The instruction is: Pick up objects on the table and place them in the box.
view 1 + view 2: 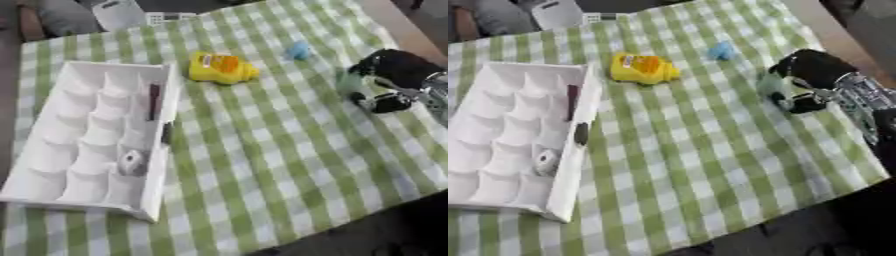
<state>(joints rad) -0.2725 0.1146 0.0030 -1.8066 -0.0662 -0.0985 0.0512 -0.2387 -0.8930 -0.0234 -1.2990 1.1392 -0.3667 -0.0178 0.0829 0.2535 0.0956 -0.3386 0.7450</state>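
Note:
The white box (52,200), a tray of several rounded compartments, lies on the left of the green-checked cloth. It holds a dark red stick (154,100) and a small grey-white thing (133,162); a small dark piece (166,132) sits at its right rim. A yellow bottle-like object (221,67) lies on its side beyond the box's right corner. A small blue object (299,50) rests further right. My right hand (394,75), black, comes in from the right edge with fingers curled round a pale green object (770,84) at table level. My left hand shows in neither view.
The cloth's front edge runs diagonally across the lower right, with dark floor below. A wooden table edge (402,30) shows at the upper right. Grey and white items (118,12) lie past the cloth's far edge at the upper left.

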